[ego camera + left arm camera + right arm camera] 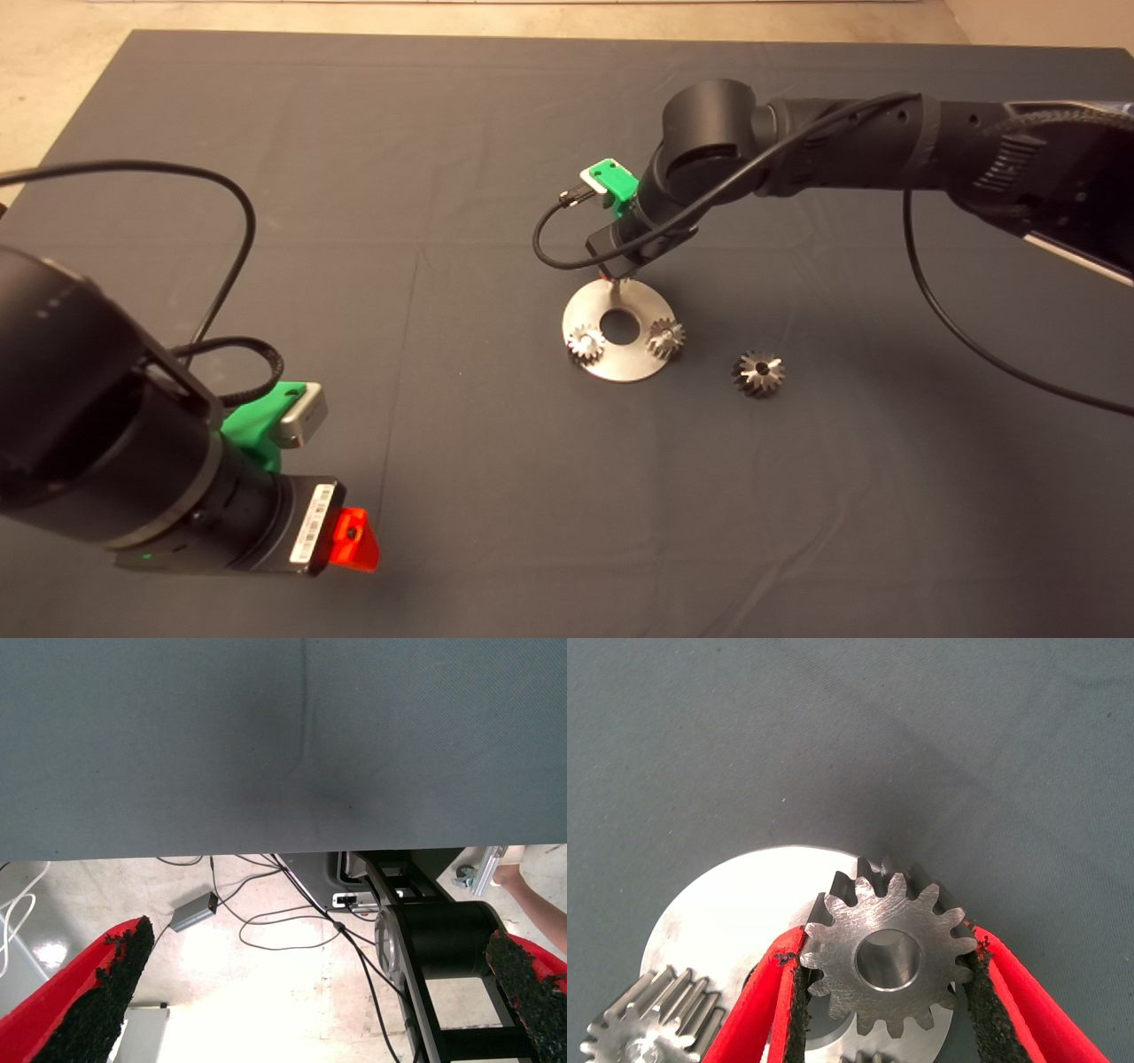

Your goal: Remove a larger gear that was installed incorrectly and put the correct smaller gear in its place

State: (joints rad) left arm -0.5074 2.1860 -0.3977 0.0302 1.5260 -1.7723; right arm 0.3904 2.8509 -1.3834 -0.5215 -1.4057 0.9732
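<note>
Pads (976, 1005) against straight-toothed smaller gear (888, 958)

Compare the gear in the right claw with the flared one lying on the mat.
The smaller gear is clamped in the right claw over the round plate; the larger gear lies free on the mat beside that plate. The smaller gear's teeth are short and straight, the larger gear's flared and slanted. Both are steel with a centre hole.
</note>
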